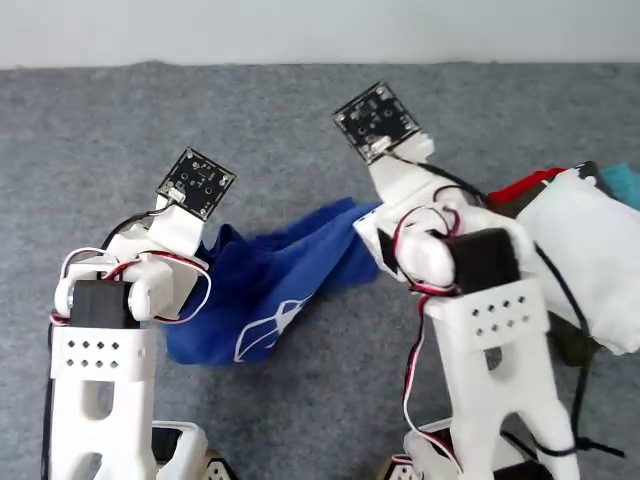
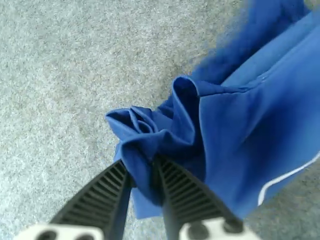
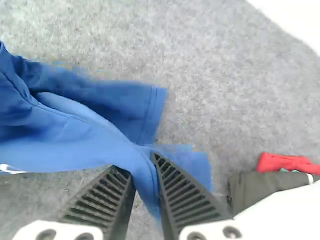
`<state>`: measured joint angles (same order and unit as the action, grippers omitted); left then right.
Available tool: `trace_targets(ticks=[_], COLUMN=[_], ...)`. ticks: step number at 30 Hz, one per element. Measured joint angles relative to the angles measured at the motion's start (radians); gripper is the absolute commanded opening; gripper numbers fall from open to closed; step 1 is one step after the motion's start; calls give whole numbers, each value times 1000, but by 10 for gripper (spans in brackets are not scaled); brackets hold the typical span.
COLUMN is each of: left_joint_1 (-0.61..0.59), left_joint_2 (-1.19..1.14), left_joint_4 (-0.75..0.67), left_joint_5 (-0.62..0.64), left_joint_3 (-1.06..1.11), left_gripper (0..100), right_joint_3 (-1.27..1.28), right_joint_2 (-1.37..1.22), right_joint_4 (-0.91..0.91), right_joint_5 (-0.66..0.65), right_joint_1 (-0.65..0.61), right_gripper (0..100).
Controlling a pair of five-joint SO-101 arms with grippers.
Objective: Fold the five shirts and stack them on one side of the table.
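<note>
We see the blue shirt (image 1: 270, 290) stretched between the two arms near the middle of the table (image 1: 100, 130), one end raised at each hand and the belly sagging down to the grey surface. The cloth is a smooth, slightly glossy knit, deep blue, with a white line print (image 1: 270, 325) on the low hanging part.

The left hand (image 2: 140, 162) is clamped on a bunched edge of the shirt. Its ribbed black fingers (image 2: 182, 192) pinch a tight knot of pleats, and from there the fabric fans out into soft rounded folds. A thin white curved stripe (image 2: 285, 177) crosses the cloth farther off. The right hand (image 3: 137, 165) is likewise closed on the shirt, holding a narrow twisted strip of it between the same kind of ridged pads. Just beyond lies a flat sleeve with a stitched double hem (image 3: 152, 112), resting on the table.

The table cover is a fuzzy, felt-like grey with a fine speckle.

From above, a heap of other garments sits at the right side, beside the right arm: a large white garment (image 1: 590, 260) on top, a red one (image 1: 520, 187) and a teal one (image 1: 625, 182) peeking out behind it. The right wrist view adds a dark olive garment (image 3: 260, 187) under the white, touching the red.
</note>
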<state>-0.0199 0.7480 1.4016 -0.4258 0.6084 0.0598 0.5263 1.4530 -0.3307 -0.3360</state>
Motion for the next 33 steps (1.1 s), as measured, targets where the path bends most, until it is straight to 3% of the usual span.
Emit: trace_targets(ticks=[10,17,23,33], left_joint_1=[0,0,0,0], left_joint_2=[0,0,0,0], left_joint_4=[18,54,54,54], left_joint_5=[-5,-5,-5,-2], left_joint_3=[0,0,0,0], left_gripper=[57,94,9,12], right_joint_3=[-273,-316,-316,-316], right_joint_2=[0,0,0,0], right_joint_4=[160,206,207,207], right_joint_5=[0,0,0,0], right_joint_1=[0,0,0,0], right_gripper=[10,10,10,10])
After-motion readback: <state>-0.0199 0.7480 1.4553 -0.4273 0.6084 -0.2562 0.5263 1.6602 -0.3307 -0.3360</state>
